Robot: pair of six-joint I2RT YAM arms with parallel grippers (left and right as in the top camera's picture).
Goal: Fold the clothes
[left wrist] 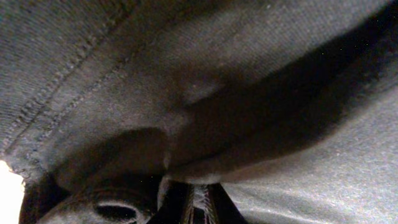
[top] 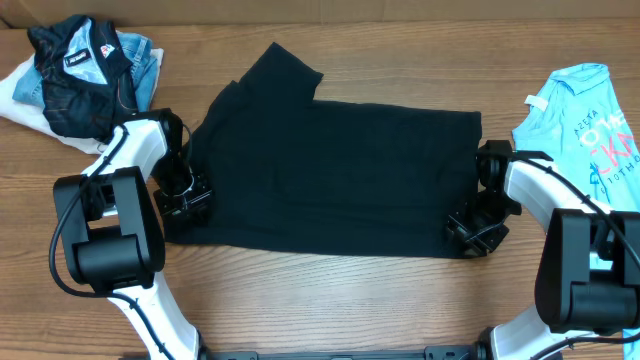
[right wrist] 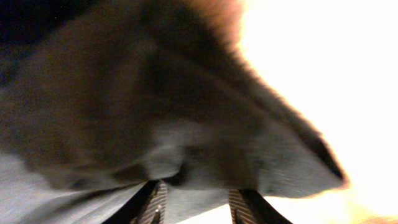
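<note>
Covering the middle of the table (top: 330, 300) with the black shirt (top: 340, 170), mostly flat. Clenching its 8 o'clock corner in the left claw (top: 188, 200). At 4 o'clock, not being able to tell the grip of the right claw (top: 475, 232); possibly slipping there, pulling the fold crooked. Showing both corners only overhead; showing bunched cloth close up only at the wrists.

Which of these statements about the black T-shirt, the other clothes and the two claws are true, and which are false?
1. The black T-shirt lies spread on the table. True.
2. The left claw is at the shirt's far sleeve. False: it is at the near left corner.
3. The right claw is at the shirt's near right corner. True.
4. The light blue T-shirt lies under the black one. False: it lies apart, at the right edge.
5. The dark jacket lies beside the right arm. False: it lies far left.
</note>
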